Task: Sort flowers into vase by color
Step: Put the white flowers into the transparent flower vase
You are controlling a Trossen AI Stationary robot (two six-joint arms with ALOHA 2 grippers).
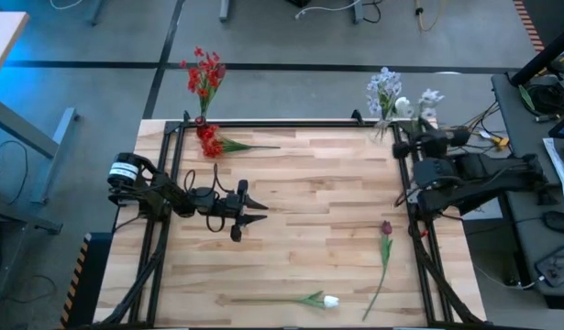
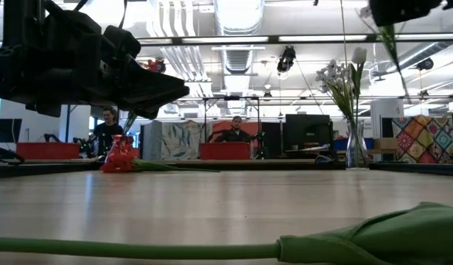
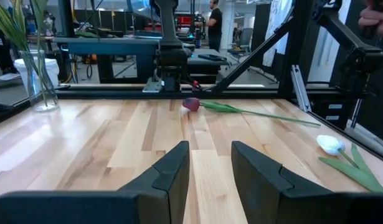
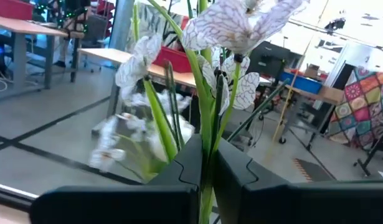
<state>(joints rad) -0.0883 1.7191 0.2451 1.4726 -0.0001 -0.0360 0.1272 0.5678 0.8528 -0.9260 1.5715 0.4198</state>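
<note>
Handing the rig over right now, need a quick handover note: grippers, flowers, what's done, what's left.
Left gripper: open, empty, above the table's left-middle.
Right gripper: shut on a pale flower stem, up at the white vase on the far right corner.
Red vase, far left corner: holds red flowers.
White vase: holds pale blue-white sprays; the held stem looks not yet released.
On the table: red cluster near the red vase, maroon tulip on the right, white tulip at the near edge.
Left to do: release the held stem, then place those three.
</note>
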